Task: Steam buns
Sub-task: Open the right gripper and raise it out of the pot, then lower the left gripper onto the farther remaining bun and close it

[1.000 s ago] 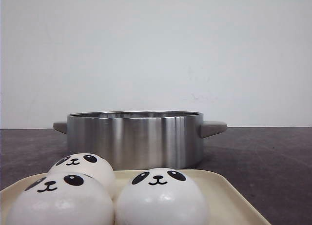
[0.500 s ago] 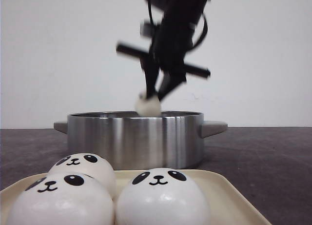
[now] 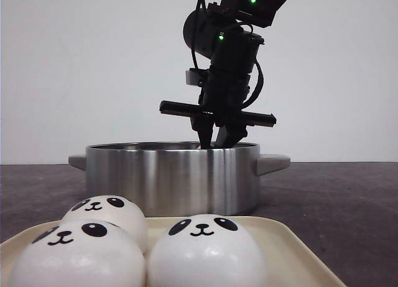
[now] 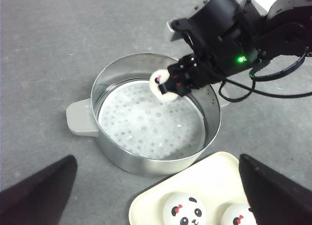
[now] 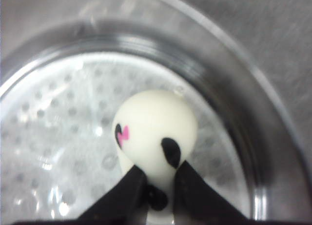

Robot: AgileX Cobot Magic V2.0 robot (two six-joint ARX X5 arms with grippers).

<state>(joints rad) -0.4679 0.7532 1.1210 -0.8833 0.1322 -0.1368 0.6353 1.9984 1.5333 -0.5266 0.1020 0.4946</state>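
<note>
Reaching down into the steel pot [image 3: 172, 178], the right gripper [image 3: 217, 139] pinches a panda bun [image 4: 163, 85] tight, hanging just above the perforated liner [image 4: 146, 125]. Three more buns [image 3: 205, 253] sit on the cream tray [image 3: 292, 249] in front. The left gripper's fingers [image 4: 41, 195] stand wide apart, gripping nothing as far as the edges show.

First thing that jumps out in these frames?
The black right gripper reaching into the round stainless-steel steamer pot at table centre, pinching a white panda-face bun above the perforated liner. Next, three more glossy white panda buns on the cream tray in front of the pot.
</note>
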